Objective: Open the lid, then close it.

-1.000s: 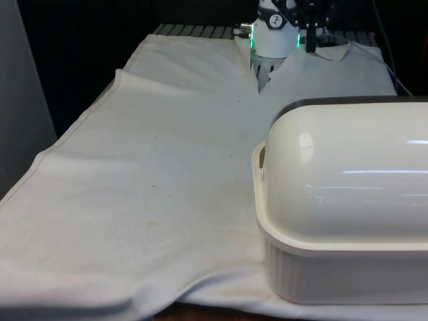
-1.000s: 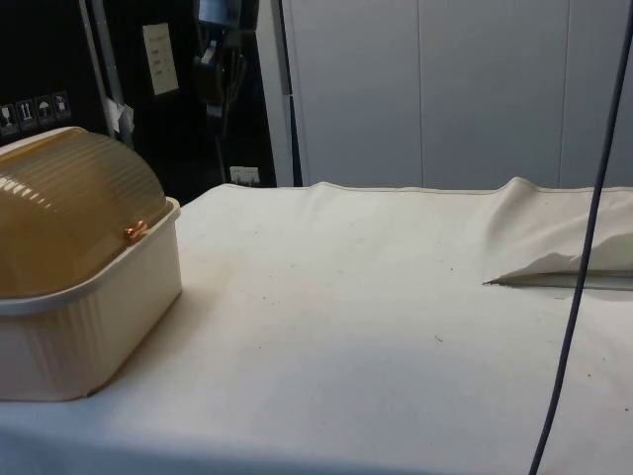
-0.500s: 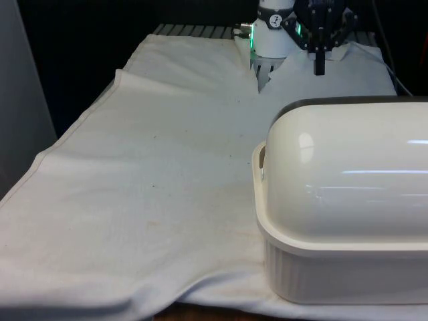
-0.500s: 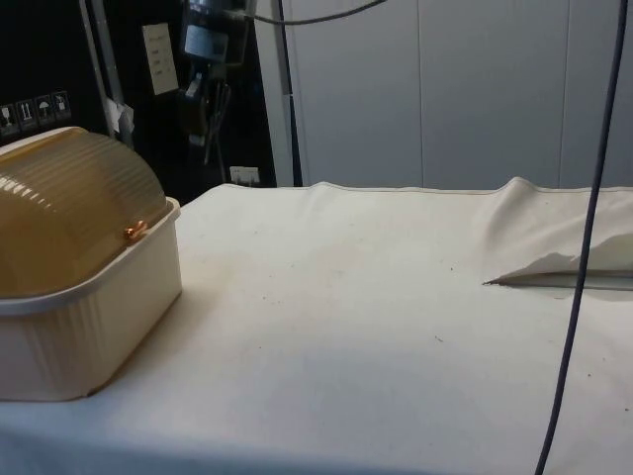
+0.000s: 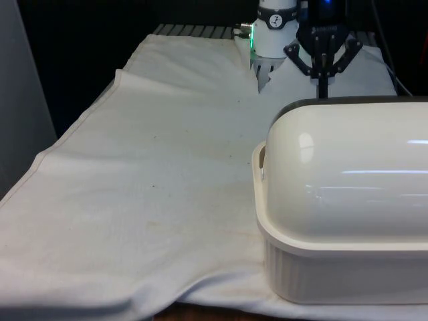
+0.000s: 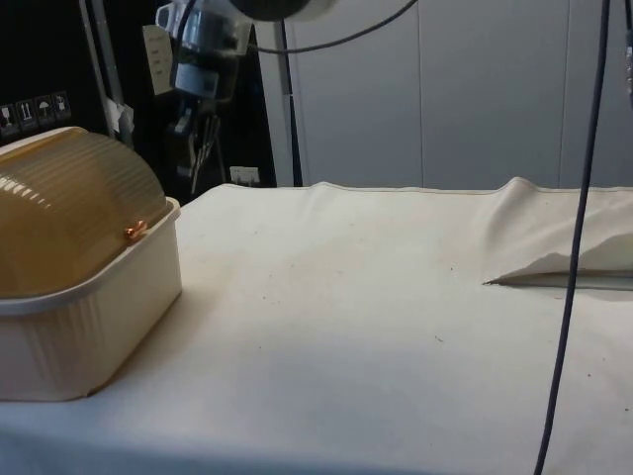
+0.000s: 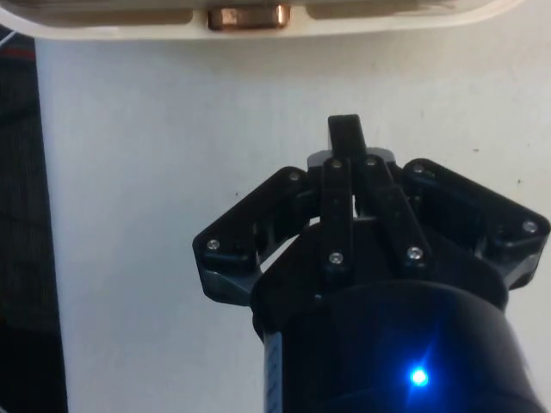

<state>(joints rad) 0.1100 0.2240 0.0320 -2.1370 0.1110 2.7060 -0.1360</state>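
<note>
The bread box [image 5: 348, 200] sits at the near end of the desk [image 5: 167, 167], on the front view's right, its cream base ribbed and its domed lid [image 5: 348, 167] down — closed over the base all along the rim. In the side view the box [image 6: 79, 267] stands at that picture's left, the lid [image 6: 69, 208] looking amber and ribbed, with a small copper knob [image 6: 131, 232] low on its end just above the base's rim. The jaws [image 5: 324, 87] hang in the air behind the box, pointing down, their tip just above the lid's far edge as the front view has it; the side view puts them [image 6: 195, 163] beyond the box and apart from it, touching nothing. They are clenched — in the wrist view the two fingers meet in one narrow black tip [image 7: 346, 138] with no gap and nothing between them. That view looks down on white cloth [image 7: 172, 172], with the box's cream rim [image 7: 129, 21] and a copper handle [image 7: 250, 16] ahead of the tip, well apart from it.
</note>
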